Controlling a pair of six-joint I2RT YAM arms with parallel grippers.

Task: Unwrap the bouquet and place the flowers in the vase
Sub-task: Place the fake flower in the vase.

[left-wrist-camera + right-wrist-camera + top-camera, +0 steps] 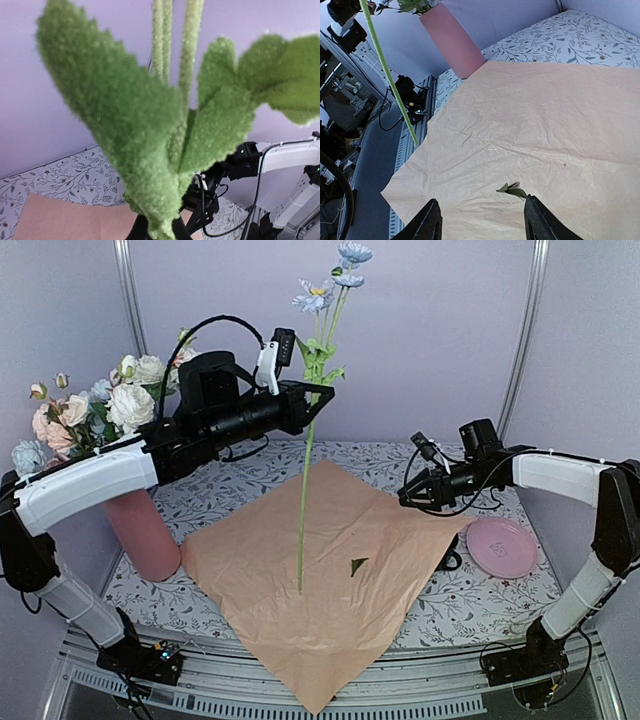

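Observation:
The bouquet is unwrapped; its peach paper point(330, 580) lies spread flat on the table. My left gripper point(312, 403) is shut on the green stem of a blue flower point(330, 285), holding it upright above the paper with the stem's end point(300, 580) hanging just over the sheet. In the left wrist view its fuzzy leaves point(150, 140) fill the frame above the left gripper point(157, 231). The pink vase point(145, 530) stands at the left and holds pink, cream and blue flowers point(100, 410). My right gripper point(405, 498) point(482, 220) is open and empty over the paper point(530, 125).
A small loose leaf point(357, 565) point(512, 190) lies on the paper. A flat pink plate point(500, 545) sits at the right. The vase point(452, 40) and the hanging stem point(390, 85) show in the right wrist view. Walls close the back and sides.

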